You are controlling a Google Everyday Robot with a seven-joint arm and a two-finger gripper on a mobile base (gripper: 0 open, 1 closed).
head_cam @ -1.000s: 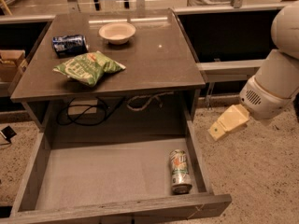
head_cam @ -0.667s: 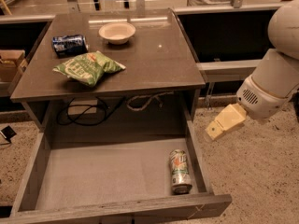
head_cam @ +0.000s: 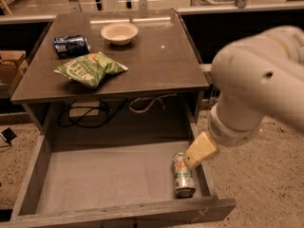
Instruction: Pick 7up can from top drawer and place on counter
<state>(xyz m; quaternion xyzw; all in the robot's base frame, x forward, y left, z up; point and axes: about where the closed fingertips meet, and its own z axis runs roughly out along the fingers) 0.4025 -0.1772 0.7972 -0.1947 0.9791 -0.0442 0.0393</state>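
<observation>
The pulled-out top drawer point(head_cam: 33, 184) holds the 7up can point(head_cam: 183, 178), green and white with silver ends, lying on its side along the right wall near the front; grey floor lies to its left. The gripper point(head_cam: 200, 151) hangs over the can's rear end; whether it is open or closed cannot be told. The counter point(head_cam: 161, 65) carries a bowl point(head_cam: 119, 33).

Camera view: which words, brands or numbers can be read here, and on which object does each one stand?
No text is readable.
On the 7up can, lying in the top drawer: label print too blurred to read.
On the dark blue can on the counter: white marks, unreadable.
On the green bag: print unreadable.
On the end effector, just above the 7up can: no marking seen.
</observation>
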